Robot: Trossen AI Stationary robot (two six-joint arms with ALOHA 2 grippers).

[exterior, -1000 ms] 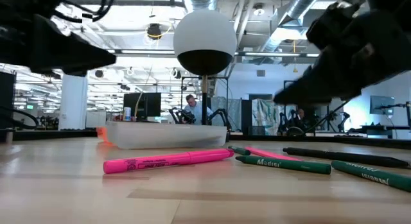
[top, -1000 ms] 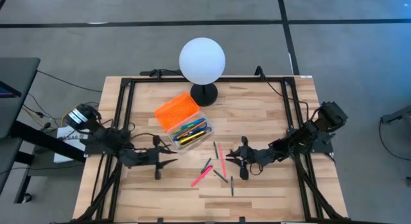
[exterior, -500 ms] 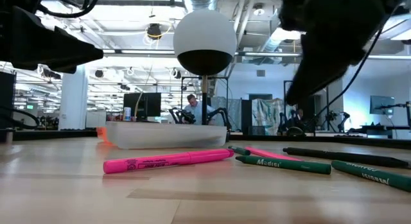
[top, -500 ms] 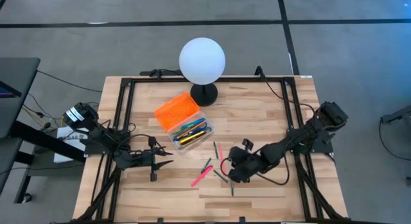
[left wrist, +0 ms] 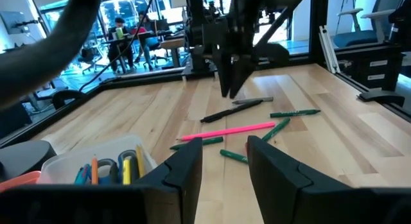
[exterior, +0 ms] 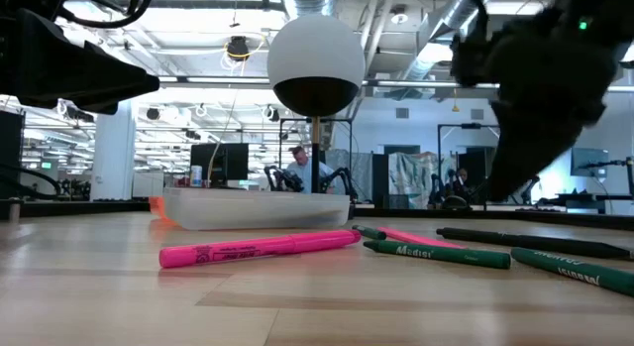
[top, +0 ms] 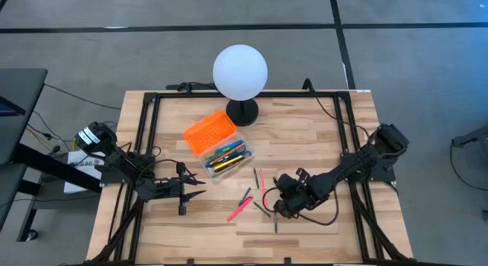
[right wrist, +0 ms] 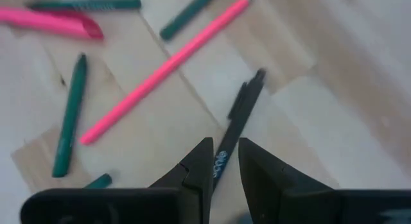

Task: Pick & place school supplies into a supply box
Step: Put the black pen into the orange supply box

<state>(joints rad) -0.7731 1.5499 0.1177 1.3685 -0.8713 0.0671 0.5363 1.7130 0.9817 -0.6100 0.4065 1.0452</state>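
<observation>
Supply box (top: 218, 144): I see it near the table's middle, just in front of the white globe lamp (top: 240, 74). Its orange ribbed lid (top: 208, 130) lies open on the lamp side; the clear body (left wrist: 96, 166) holds several supplies, among them yellow, orange and blue ones.

Loose school supplies: I count roughly 8 on the bare wood between the box and the right arm. A pink highlighter (exterior: 260, 249) lies nearest the low camera, a thin pink pen (right wrist: 164, 70) beside it, green markers (exterior: 436, 253) around them, and a black pen (right wrist: 236, 124) on the right arm's side of the cluster.

Right gripper (right wrist: 223, 161): I have it low over the loose cluster, pointing down at the black pen. Its 2 fingers stand a narrow gap apart, straddling the pen's lower end from above; nothing is clamped.

Left gripper (left wrist: 223, 156): it hovers above the table on the left side, close to the box, facing the cluster. Its fingers are parted and empty.

Table (top: 305, 136): light wooden boards inside a black frame.
</observation>
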